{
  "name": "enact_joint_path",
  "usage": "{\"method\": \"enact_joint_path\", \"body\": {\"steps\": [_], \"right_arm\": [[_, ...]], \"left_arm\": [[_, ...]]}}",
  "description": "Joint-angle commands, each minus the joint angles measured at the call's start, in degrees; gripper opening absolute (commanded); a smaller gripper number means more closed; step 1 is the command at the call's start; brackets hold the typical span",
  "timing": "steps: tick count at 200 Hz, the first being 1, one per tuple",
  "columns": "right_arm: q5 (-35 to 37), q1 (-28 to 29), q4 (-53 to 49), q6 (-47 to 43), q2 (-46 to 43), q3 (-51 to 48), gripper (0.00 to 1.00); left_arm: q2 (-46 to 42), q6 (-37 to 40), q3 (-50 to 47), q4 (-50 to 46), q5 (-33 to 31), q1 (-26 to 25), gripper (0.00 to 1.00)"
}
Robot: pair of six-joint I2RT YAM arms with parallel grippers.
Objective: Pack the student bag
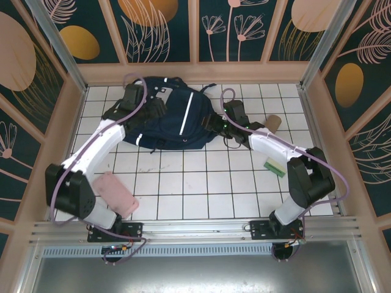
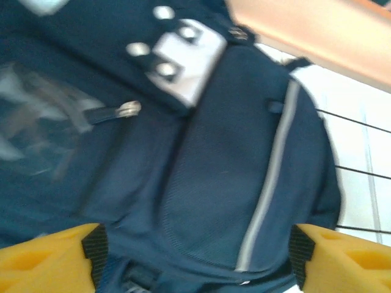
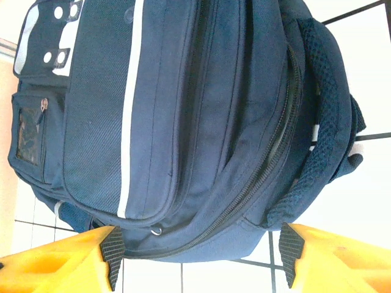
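Bag (image 1: 177,116): flat on table.
Left gripper (image 2: 197,247): spread wide, above bag's front.
Right gripper (image 3: 200,244): spread wide, beside bag's zipped side.
Cloth (image 1: 115,192): well apart from bag.

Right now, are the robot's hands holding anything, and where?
Nothing held. The left gripper and right gripper both stand open by the student bag, not pinching it.

The student bag (image 1: 173,116), navy-blue fabric with thin white stripes and a grey-white buckle patch, lies flat with its front panel up at the far middle of the bench (image 1: 195,183), padded mesh straps at one side
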Motion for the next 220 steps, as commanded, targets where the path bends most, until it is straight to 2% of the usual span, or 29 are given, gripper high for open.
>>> {"method": "enact_joint_path", "body": {"steps": [1,15,23,55,84,116,154,193,220], "right_arm": [[1.32,0.81,1.90,-1.83,-2.14,-0.63,0.71],[1.71,1.95,2.58,-2.09,-2.22,-0.64,0.72],[2.25,2.22,2.72,-2.03,-2.20,-0.54,0.76],[3.00,2.65,3.69,-2.12,-2.04,-0.19,0.88],[2.90,2.71,3.99,-2.52,-1.63,0.57,0.89],[3.06,2.57,3.62,-3.08,-1.48,1.37,0.90],[3.96,2.48,2.64,-3.31,-2.18,1.08,0.90],[4.65,2.16,2.19,-3.28,-2.96,0.54,0.90],[4.75,2.13,1.99,-3.39,-2.68,0.59,0.90]], "left_arm": [[-6.74,-9.30,-8.15,-3.15,-10.44,2.10,0.91],[-11.19,-13.35,-14.29,-5.19,-13.01,3.31,0.95],[-13.59,-15.78,-16.84,-6.89,-14.71,3.79,0.98],[-21.59,-24.65,-27.20,-13.06,-17.06,5.95,0.99],[-24.88,-32.09,-34.11,-16.62,-16.13,6.70,0.98],[-24.61,-37.19,-41.14,-15.39,-13.96,6.90,0.99],[-23.75,-37.94,-45.66,-9.05,-9.97,6.85,0.98],[-24.82,-39.84,-51.07,11.95,3.99,6.82,0.91],[-23.74,-44.22,-50.52,20.83,8.32,5.61,0.90]]}}
